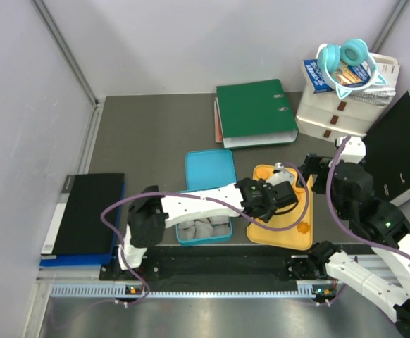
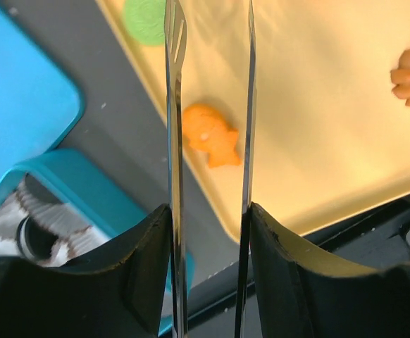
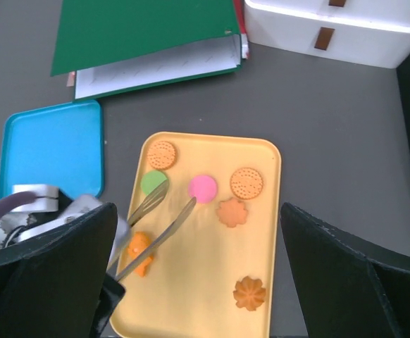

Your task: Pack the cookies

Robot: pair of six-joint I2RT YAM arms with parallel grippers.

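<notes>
Several cookies lie on the yellow-orange tray: a green one, a pink one, two round dotted orange ones, flower-shaped ones and an orange figure-shaped one. My left gripper holds metal tongs. The tong blades stand apart over the tray's left side, either side of the orange figure cookie and above it. My right gripper is open and empty, high above the tray.
A blue tin with crinkled paper liners sits left of the tray, its lid behind it. A green binder, white drawers and a black folder stand at the back and right. A black notebook lies far left.
</notes>
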